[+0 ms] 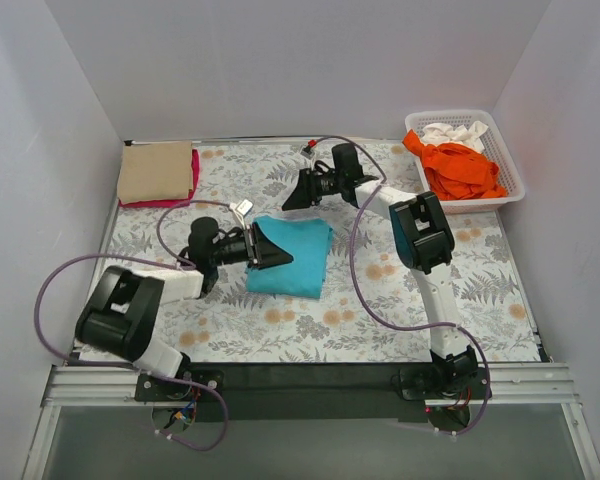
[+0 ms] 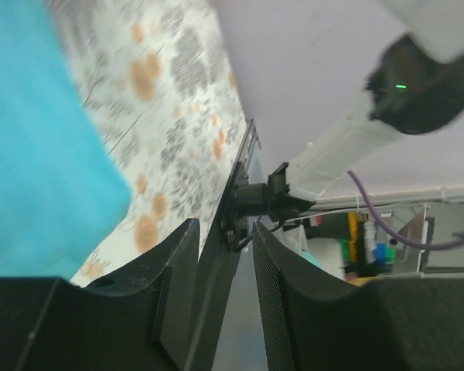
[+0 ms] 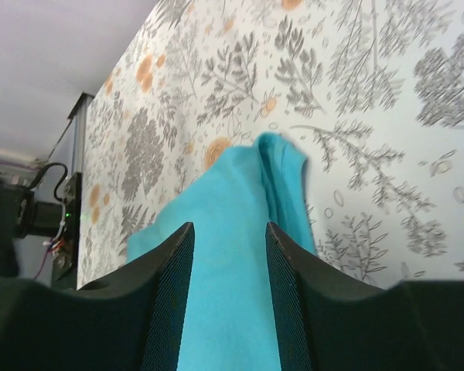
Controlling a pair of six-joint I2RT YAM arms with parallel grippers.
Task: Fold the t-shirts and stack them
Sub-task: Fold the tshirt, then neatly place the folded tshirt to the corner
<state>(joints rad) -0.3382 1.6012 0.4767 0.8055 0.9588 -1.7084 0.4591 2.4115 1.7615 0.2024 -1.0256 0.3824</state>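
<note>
**Teal shirt folded mid-table, a gripper at two of its edges**

The teal shirt (image 1: 300,262) lies folded into a rough rectangle in the middle of the table cloth (image 1: 460,285). In the right wrist view one of its corners is a little humped.

The left gripper (image 1: 272,250) is well above the shirt's left edge, jaws slightly apart with nothing between them. In its own wrist view the shirt lies off to one side of the fingers. The right gripper (image 1: 292,195) hangs at the far edge, jaws likewise parted. Teal shows through the gap, but the fabric looks flat on the table, not pinched.

In the far left corner a folded tan shirt (image 1: 156,170) rests on a magenta shirt (image 1: 194,172), forming the stack. At far right, the basket (image 1: 510,170) holds an orange shirt (image 1: 462,170) and a white shirt (image 1: 454,132), both crumpled.

The fold looks finished, but carrying the teal shirt to the stack probably comes later. The risks I see:

- **Top layer only:** a pinch that catches only the top layer would let the fold fall open on the lift.
- **Uneven lift:** if the arms rise unevenly, the soft fabric would sag or twist.
- **Dragging:** sliding the shirt instead of lifting it could rumple both it and the table cloth.
- **Off-centre release:** letting go off-centre over the tan shirt would leave the pile askew or shove it toward the wall.
</note>
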